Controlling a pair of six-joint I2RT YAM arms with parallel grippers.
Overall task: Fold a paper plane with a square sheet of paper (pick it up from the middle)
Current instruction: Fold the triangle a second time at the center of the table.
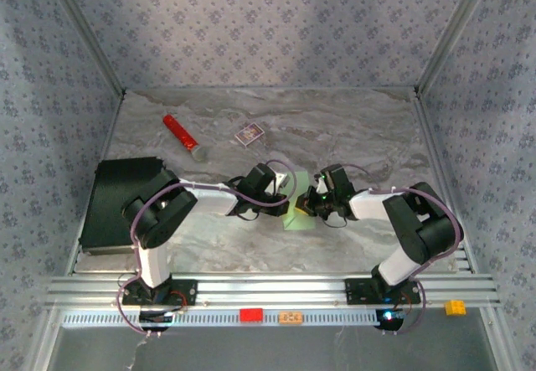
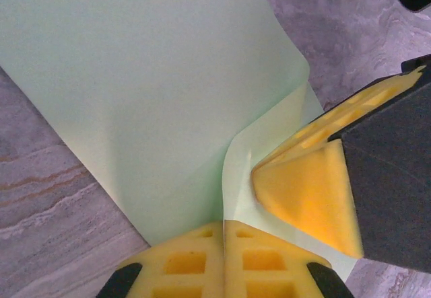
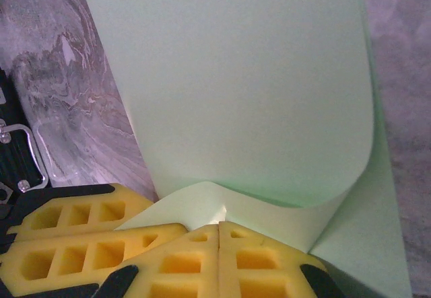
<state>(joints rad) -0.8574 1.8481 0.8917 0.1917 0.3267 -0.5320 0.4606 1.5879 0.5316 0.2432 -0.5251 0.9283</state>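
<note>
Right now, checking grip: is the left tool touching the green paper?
Touching. Left wrist view: the left tool is shut on a curled edge of the green paper.

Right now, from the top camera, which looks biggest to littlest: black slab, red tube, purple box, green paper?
1. black slab, by far.
2. green paper, though partly hidden.
3. red tube.
4. purple box.

Readable text: none in any view | small purple-and-white box (image 1: 249, 135): print too small to read | orange tag (image 1: 291, 317) on front rail (image 1: 276, 291): marks too blurred | square sheet of paper (image 2: 135, 76): plain surface
</note>
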